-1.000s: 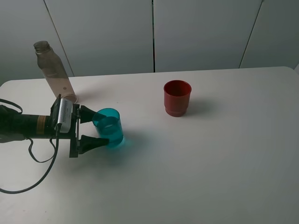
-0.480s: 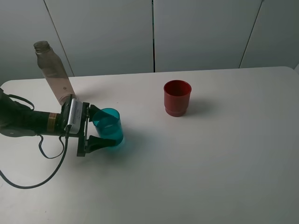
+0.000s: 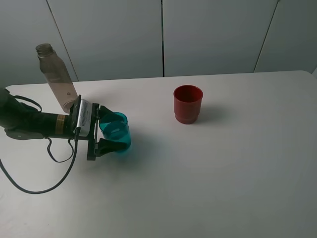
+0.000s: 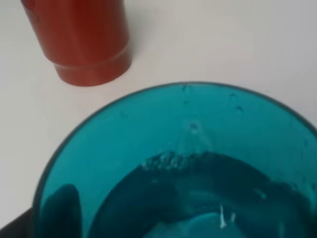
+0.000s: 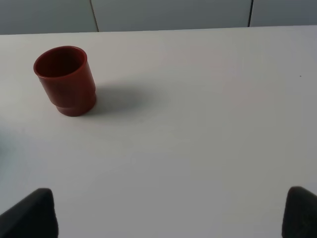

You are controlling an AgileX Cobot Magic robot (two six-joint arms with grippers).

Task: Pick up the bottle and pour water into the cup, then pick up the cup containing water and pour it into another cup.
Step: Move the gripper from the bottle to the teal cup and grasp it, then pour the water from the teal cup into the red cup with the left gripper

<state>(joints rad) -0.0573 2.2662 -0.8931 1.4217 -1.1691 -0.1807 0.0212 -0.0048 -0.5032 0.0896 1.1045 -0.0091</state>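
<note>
The second step is in hand: the bottle [image 3: 58, 76] stands upright at the back left of the surface [image 3: 223, 173], apart from the arm, and the teal cup [image 3: 118, 130] already holds water [image 4: 198, 198], as the left wrist view shows. The left tool [image 3: 110, 131] reaches in from the side and is open around the teal cup, one side by each wall. Whether the cup's base has left the surface cannot be told. The red cup [image 3: 188, 103] waits upright and empty, well apart toward the right. The right tool [image 5: 166, 213] hangs released and holds nothing, its tips spread wide at the edges of its own view, with the red cup [image 5: 65, 80] ahead of it. The next move probably calls for gripping the teal cup, lifting it level so nothing spills, carrying it across until its rim is just above the red cup's mouth, then tipping it slowly.
</note>
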